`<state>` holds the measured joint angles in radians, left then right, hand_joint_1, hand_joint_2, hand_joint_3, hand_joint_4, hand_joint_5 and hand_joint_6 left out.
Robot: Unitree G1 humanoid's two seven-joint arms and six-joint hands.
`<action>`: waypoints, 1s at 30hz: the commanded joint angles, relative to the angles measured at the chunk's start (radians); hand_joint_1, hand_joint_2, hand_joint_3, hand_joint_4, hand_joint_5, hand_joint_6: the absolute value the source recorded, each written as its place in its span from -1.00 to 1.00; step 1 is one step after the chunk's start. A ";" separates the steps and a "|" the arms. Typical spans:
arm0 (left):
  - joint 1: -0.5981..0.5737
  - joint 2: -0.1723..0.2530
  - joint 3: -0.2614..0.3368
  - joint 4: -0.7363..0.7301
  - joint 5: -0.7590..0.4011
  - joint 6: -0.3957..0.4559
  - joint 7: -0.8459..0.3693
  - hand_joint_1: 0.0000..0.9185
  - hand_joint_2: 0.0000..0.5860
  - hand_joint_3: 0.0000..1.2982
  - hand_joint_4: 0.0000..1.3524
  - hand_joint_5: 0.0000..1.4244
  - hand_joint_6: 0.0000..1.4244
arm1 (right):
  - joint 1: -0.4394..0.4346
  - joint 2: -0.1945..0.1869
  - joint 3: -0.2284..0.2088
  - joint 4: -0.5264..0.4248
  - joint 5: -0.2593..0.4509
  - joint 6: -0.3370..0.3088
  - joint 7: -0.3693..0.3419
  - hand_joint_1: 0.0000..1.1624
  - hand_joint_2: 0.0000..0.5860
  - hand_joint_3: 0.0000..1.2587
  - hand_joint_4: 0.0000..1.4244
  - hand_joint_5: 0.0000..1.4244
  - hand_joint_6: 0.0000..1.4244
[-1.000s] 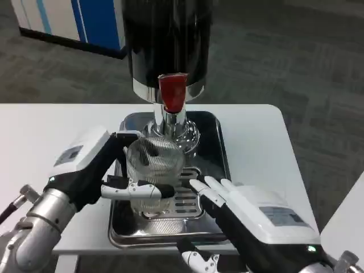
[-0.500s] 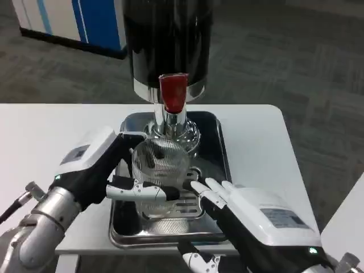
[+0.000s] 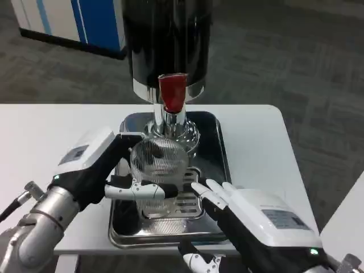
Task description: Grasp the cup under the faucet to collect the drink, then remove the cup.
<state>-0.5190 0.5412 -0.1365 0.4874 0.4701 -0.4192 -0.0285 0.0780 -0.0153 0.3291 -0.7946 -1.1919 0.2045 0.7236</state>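
Head view: on a white table (image 3: 34, 131), a dark drink dispenser (image 3: 166, 40) stands at the far edge of a shiny metal drip tray (image 3: 219, 133), its red tap handle (image 3: 172, 92) above a chrome faucet (image 3: 169, 122). A clear ribbed cup (image 3: 157, 165) sits upright directly below the faucet, over the tray's slotted grate (image 3: 187, 202). The robot's left hand (image 3: 94, 168) reaches in from the near left and grasps the cup, black-and-white fingers (image 3: 142, 190) wrapped across its near side. The right hand (image 3: 250, 219) lies at the near right, over the tray's near right corner, released and holding nothing, its fingers spread and pointing toward the cup without touching it. Beyond the table at far left, a blue and white cabinet (image 3: 85, 23) stands on grey carpet (image 3: 284, 51).
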 commanded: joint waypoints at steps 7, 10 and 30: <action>0.011 0.018 -0.020 0.023 0.013 0.026 -0.031 -0.48 -0.53 -0.37 -0.70 -0.55 -0.60 | -0.009 -0.001 -0.004 0.002 0.011 0.005 -0.015 -0.23 0.52 -0.88 -1.00 -1.00 -1.00; 0.011 0.016 -0.021 0.027 0.009 0.024 -0.039 -0.49 -0.55 -0.58 -0.82 -0.63 -0.65 | -0.008 -0.001 -0.005 0.001 0.013 0.006 -0.015 -0.23 0.52 -0.88 -1.00 -1.00 -1.00; 0.024 0.016 -0.005 0.028 -0.035 0.000 -0.055 -0.94 -1.00 -1.00 -1.00 -1.00 -1.00 | 0.000 -0.004 -0.011 -0.007 0.028 0.009 -0.023 -0.23 0.52 -0.88 -1.00 -1.00 -1.00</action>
<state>-0.5018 0.5506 -0.1388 0.5049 0.4418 -0.4060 -0.0724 0.0781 -0.0145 0.3231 -0.7939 -1.1716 0.2095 0.7148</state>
